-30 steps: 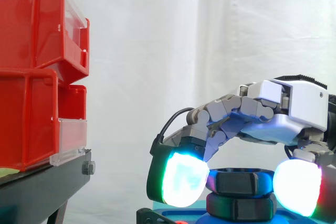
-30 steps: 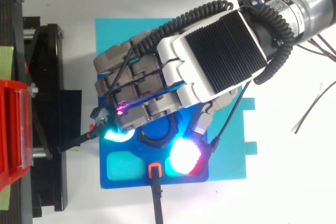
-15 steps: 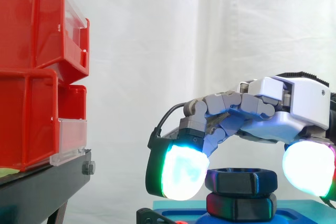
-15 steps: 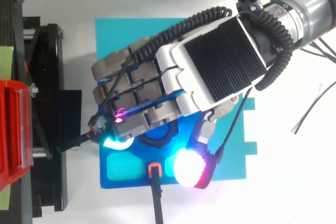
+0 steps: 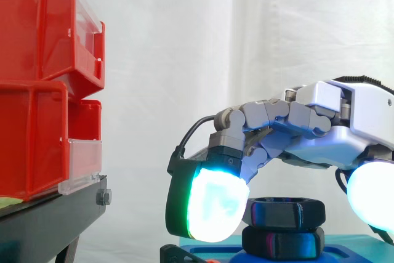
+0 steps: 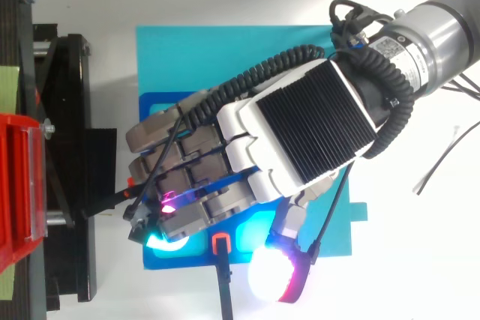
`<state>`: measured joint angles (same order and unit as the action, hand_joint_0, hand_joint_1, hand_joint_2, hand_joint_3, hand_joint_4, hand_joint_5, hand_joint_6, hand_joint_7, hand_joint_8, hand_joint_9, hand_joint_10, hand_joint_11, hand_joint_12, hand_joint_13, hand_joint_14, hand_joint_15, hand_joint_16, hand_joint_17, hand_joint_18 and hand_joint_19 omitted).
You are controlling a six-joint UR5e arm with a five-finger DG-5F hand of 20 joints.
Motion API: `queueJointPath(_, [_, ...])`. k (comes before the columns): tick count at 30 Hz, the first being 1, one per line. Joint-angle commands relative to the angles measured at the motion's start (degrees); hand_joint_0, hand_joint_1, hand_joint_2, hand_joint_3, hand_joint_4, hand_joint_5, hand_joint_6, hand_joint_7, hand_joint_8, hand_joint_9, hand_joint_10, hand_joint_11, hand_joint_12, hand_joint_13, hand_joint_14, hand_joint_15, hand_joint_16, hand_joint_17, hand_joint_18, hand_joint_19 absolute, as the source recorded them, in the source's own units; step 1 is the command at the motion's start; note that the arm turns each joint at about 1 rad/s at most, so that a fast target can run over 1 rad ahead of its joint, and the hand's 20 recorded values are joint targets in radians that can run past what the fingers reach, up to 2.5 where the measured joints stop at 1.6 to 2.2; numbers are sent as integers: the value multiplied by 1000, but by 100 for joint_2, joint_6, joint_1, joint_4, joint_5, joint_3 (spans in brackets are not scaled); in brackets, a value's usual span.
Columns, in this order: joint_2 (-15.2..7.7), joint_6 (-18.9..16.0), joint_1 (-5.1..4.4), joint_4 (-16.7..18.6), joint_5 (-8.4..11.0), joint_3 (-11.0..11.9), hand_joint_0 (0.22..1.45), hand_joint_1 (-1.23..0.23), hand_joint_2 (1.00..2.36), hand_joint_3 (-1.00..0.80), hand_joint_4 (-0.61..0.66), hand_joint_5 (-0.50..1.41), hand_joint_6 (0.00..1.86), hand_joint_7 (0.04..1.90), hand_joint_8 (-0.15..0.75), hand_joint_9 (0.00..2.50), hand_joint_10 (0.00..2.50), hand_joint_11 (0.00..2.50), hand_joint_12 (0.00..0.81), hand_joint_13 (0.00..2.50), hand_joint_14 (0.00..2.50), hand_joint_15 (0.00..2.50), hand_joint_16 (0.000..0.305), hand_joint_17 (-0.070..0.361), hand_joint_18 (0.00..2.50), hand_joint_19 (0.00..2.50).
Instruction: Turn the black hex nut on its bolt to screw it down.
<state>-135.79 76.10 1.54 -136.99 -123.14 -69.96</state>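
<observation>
Side view: hand (image 5: 332, 146) arched over the black hex nut (image 5: 284, 212), its fingers spread wide.

The nut sat on top of a second black collar (image 5: 283, 242) on the blue fixture (image 5: 345, 254). One glowing pad (image 5: 209, 209) hung just beside the nut and the opposite pad (image 5: 374, 190) stood clear of it, so nothing pinched it. The wide arch probably served to straddle the nut before closing for a turn. Red bins (image 5: 37, 84) stood well apart from the nut.

Black hex nut (image 5: 284, 214), lying level, stacked atop a second black hex piece (image 5: 283, 242), blue base (image 5: 345, 253) beneath
</observation>
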Motion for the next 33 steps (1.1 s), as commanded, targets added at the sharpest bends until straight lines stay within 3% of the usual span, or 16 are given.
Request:
queueJointPath(1, [0, -8, -13, -21, 18, 0, 388, -350, 1000, -500, 152, -132, 597, 1065, 237, 701, 12, 371, 298, 645, 12, 329, 39, 89, 404, 319])
queueJointPath(12, [0, -8, 66, -65, -9, 0, 402, -373, 1000, -500, 132, -154, 698, 924, 231, 705, 12, 371, 290, 644, 13, 337, 37, 84, 402, 319])
queueJointPath(23, [0, -8, 197, -29, -140, 0, 420, -569, 1000, -500, 140, -174, 738, 857, 218, 697, 13, 392, 276, 639, 13, 333, 35, 78, 408, 314])
queueJointPath(33, [0, -8, 277, 59, -246, 0, 380, -509, 1000, -500, 166, -177, 744, 812, 234, 706, 12, 378, 292, 649, 12, 326, 39, 87, 433, 307])
